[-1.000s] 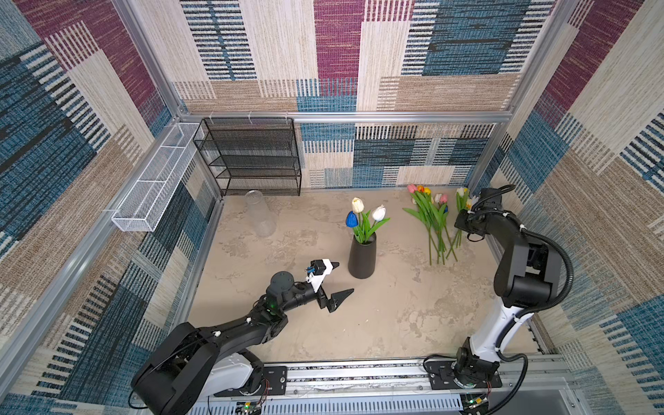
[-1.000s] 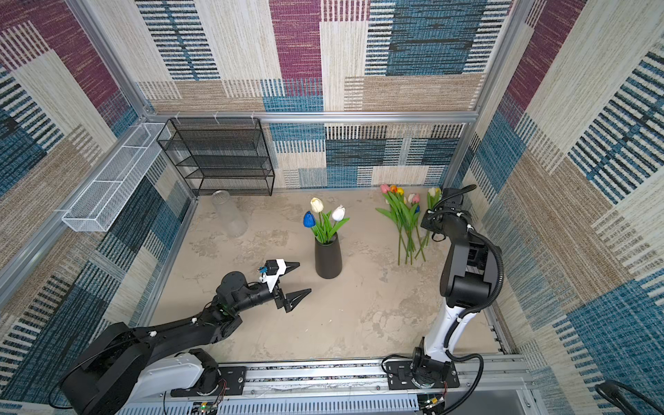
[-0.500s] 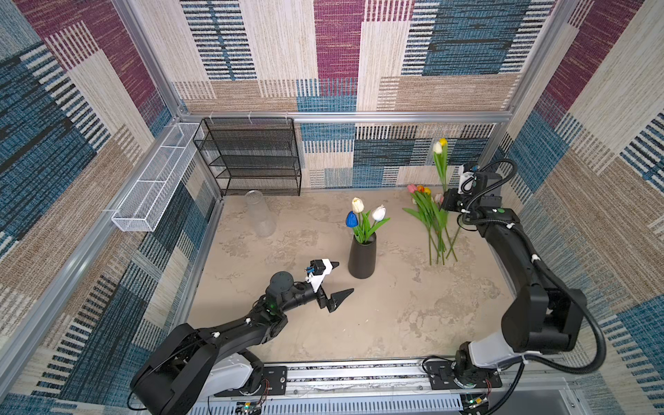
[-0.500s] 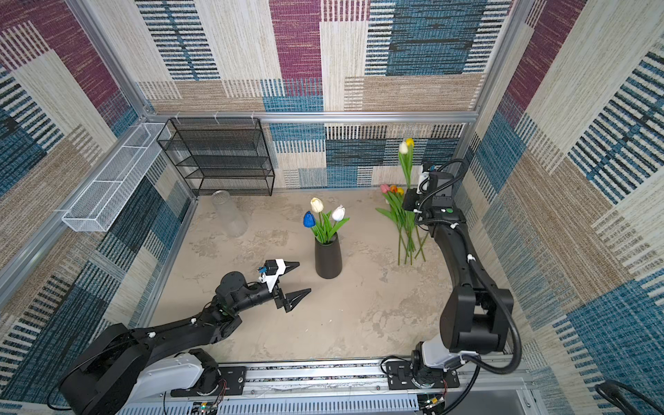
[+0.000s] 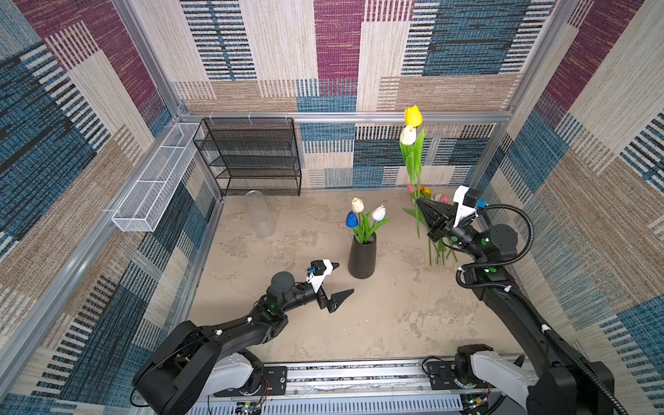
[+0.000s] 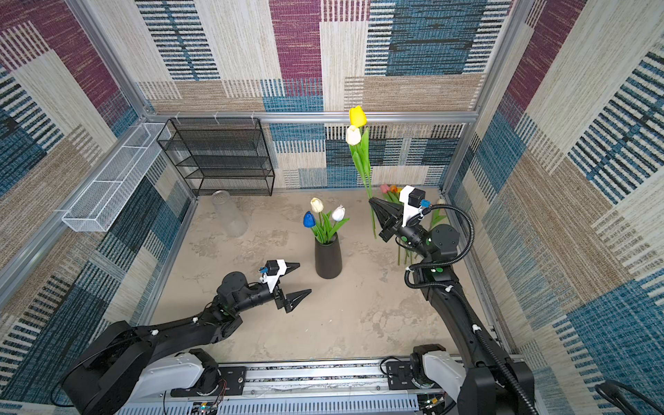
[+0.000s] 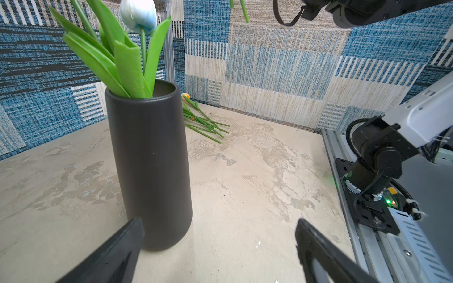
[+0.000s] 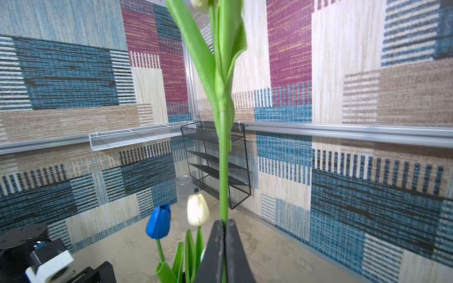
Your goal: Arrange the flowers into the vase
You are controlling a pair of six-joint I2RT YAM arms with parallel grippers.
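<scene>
A black vase (image 5: 362,257) (image 6: 328,257) (image 7: 152,159) stands mid-table holding three flowers with blue, cream and white heads (image 5: 366,215). My right gripper (image 5: 418,202) (image 6: 372,201) (image 8: 223,221) is shut on the green stem (image 8: 223,171) of two upright tulips, one yellow (image 5: 413,115) and one cream (image 5: 408,135), held in the air to the right of the vase. More flowers (image 5: 436,244) (image 7: 203,122) lie in a pile on the table under that arm. My left gripper (image 5: 344,278) (image 6: 304,277) (image 7: 219,225) hovers open and empty just in front left of the vase.
A black wire shelf (image 5: 251,158) stands against the back wall, with a clear glass jar (image 5: 260,215) on the table in front of it. A white mesh basket (image 5: 154,179) hangs on the left wall. Patterned walls enclose the table on three sides.
My right gripper has lifted the yellow and cream tulips off the pile, swung them upright and carried them toward the vase. The left arm has not moved.
</scene>
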